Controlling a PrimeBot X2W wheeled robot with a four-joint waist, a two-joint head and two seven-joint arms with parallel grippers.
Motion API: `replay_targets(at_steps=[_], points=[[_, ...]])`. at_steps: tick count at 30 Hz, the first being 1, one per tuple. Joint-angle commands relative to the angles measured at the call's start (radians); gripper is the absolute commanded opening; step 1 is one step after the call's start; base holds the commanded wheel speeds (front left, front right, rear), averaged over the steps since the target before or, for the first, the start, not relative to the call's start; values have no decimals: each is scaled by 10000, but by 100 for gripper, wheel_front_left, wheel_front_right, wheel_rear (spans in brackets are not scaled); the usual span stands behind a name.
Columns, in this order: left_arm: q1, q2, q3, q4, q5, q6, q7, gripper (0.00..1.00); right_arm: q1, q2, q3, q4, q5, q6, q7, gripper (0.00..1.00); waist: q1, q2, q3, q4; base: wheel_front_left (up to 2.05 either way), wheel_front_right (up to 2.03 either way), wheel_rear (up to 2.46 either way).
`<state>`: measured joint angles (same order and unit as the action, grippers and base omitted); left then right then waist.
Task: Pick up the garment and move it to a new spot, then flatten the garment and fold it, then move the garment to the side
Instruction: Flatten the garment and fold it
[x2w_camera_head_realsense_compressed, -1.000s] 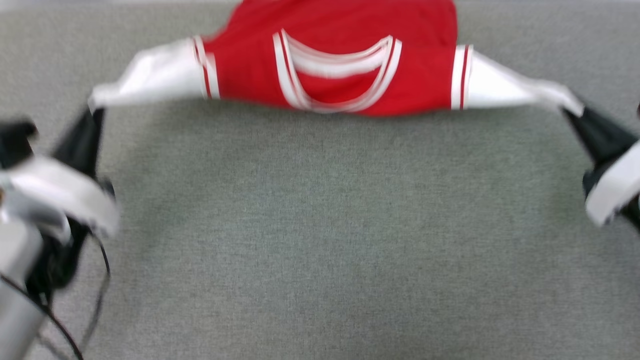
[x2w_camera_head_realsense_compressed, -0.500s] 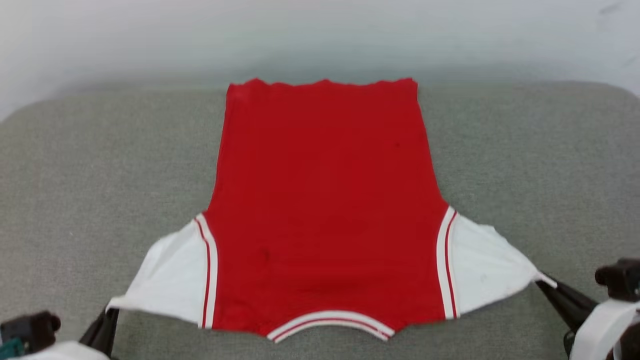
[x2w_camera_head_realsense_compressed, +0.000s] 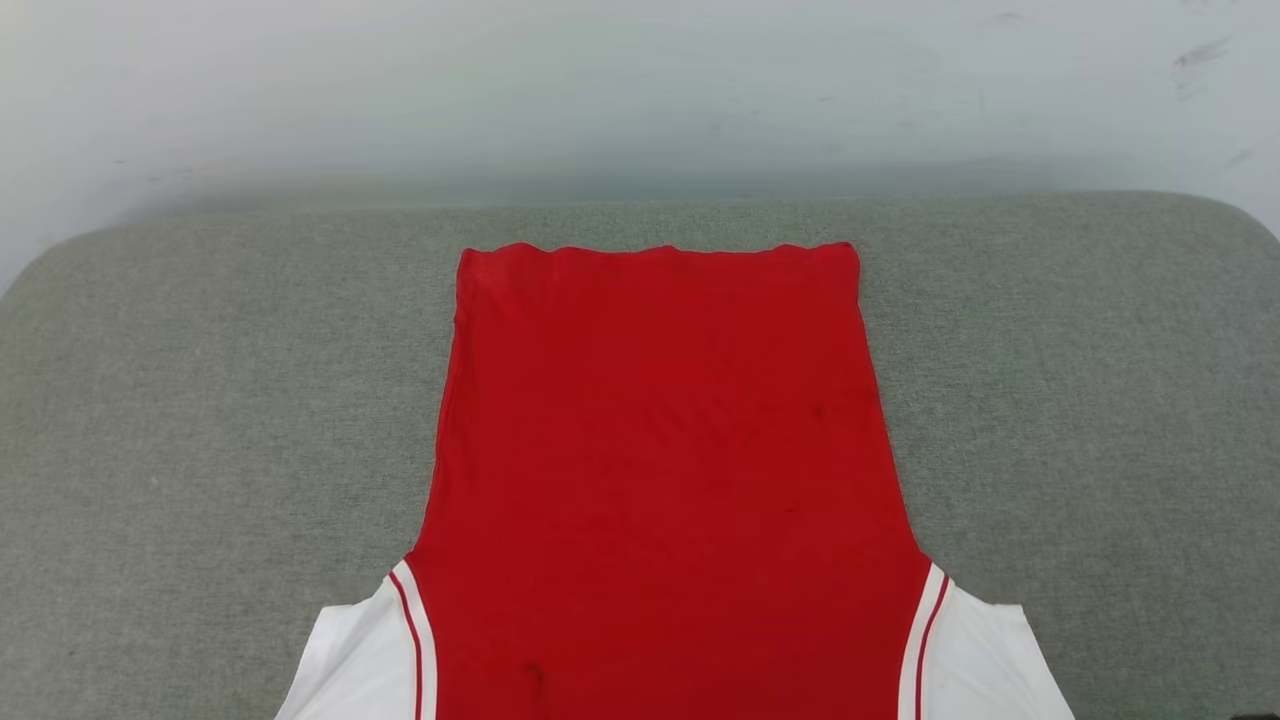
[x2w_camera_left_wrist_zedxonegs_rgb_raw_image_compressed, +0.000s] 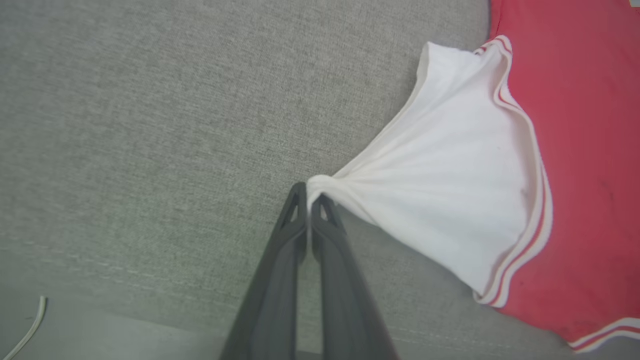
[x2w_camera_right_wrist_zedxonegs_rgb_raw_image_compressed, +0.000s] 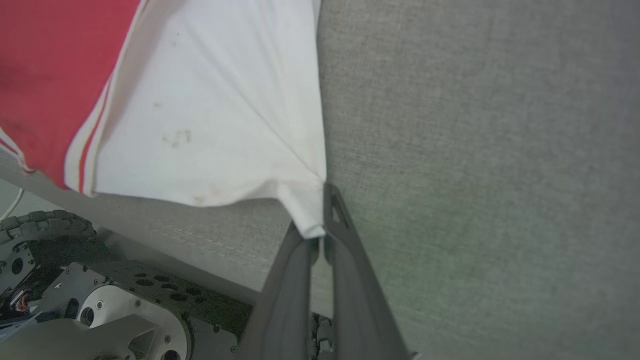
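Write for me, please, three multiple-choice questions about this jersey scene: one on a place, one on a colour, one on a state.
1. Where does the garment lie?
A. on the grey-green padded surface
B. in a basket
C. on a hanger

2. What colour are its sleeves?
A. black
B. white
C. blue

3. How does the left gripper stand?
A. wide open above the cloth
B. shut on a sleeve tip
C. shut on nothing

Answers:
1 A, the red body lies spread on that surface.
2 B, both wrist views show white sleeves with striped trim.
3 B, its two fingers pinch the gathered sleeve tip.
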<state>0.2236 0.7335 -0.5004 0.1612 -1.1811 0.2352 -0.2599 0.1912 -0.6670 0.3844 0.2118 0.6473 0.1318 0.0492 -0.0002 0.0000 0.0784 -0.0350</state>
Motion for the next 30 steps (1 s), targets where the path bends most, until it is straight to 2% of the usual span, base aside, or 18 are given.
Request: replay_targets(at_steps=[1, 5, 6, 7, 8, 13, 17, 21, 26, 30], points=[[134, -34, 56, 159, 43, -42, -56, 0, 267, 54, -99, 89, -1, -22, 87, 0, 2, 0, -17, 17, 0, 0, 0], [38, -220, 126, 353, 148, -182, -63, 0, 481, 346, -298, 50, -27, -22, 235, 0, 2, 0, -63, 44, 0, 0, 0], [-1, -269, 143, 364, 183, -199, -64, 0, 472, 429, -358, 19, -33, -22, 256, 25, 2, 0, -71, 45, 0, 0, 0], [-42, -319, 165, 366, 228, -218, -66, 0, 407, 505, -452, -12, -90, -22, 230, 79, 2, 0, -84, 42, 0, 0, 0], [-75, -362, 177, 352, 284, -225, -68, 0, 330, 566, -550, -40, -140, -22, 190, 100, 2, 0, -95, 45, 0, 0, 0], [-243, -532, 347, 110, 673, -252, -71, 0, -68, 796, -1519, -172, -97, -20, -10, 100, 2, 0, -115, 123, 0, 0, 0], [-382, -652, 435, -225, 1036, -177, -73, 0, -668, 551, -2709, -388, -135, -18, -275, 100, 2, 0, 8, 257, 0, 0, 0], [-687, -744, 522, -632, 1461, -49, -72, 0, -1736, 247, -3482, -1016, -198, -15, -204, 100, 2, 0, 260, 493, 0, 0, 0], [-1125, -924, 416, -1047, 1943, 78, -65, 0, -3638, -160, -3458, -1881, -238, -15, 675, 100, 2, 0, 763, 892, 0, 0, 0], [-1659, -1082, 270, -1272, 2296, 127, -59, 0, -5299, -349, -2920, -2257, 35, -15, 2349, 100, 2, 0, 1362, 1281, 0, 0, 0]])
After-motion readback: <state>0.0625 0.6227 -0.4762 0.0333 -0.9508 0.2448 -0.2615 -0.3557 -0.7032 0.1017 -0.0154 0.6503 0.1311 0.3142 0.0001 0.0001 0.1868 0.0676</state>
